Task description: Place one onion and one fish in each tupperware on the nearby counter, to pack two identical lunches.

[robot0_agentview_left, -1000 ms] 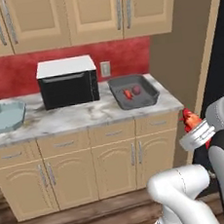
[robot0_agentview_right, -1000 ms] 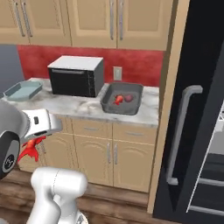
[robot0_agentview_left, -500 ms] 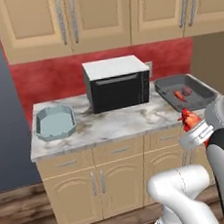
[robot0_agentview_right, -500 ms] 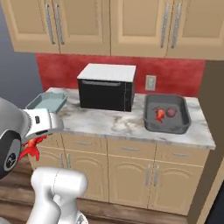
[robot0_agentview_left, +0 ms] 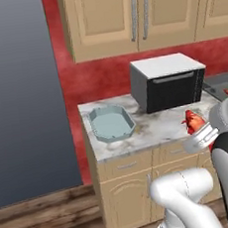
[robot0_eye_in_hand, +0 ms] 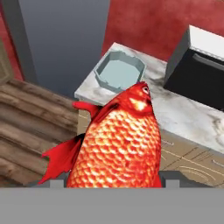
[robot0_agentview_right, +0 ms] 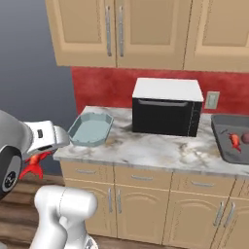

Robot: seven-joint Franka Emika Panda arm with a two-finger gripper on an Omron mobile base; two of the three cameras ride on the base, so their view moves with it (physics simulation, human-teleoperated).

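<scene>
While the arm stays folded back close to the base, its end effector (robot0_eye_in_hand: 114, 186) is clenched on a red-orange fish (robot0_eye_in_hand: 118, 144), carried off the near edge of the desk (robot0_agentview_right: 160, 153) rather than over it. From the hand view the fish stands lengthwise between the fingers, head pointing toward the pale blue-grey octagonal tupperware (robot0_eye_in_hand: 119, 72), tail fins spreading to the lower left. From the left base view the fish (robot0_agentview_left: 193, 120) pokes up beside the white wrist; from the right base view its tail (robot0_agentview_right: 34, 164) hangs under the wrist.

The octagonal tupperware (robot0_agentview_left: 111, 123) sits at the left end of the desk, left of the microwave (robot0_agentview_right: 168, 107). At the right end lies the dark grey tupperware (robot0_agentview_right: 232, 141) with a second fish (robot0_agentview_right: 235, 140) and the edge of a purplish onion (robot0_agentview_right: 245, 138) inside.

Compared with half a second ago, the whole scene has slid rightward in both base views, so the base has driven left; the grip on the fish looks unchanged.
</scene>
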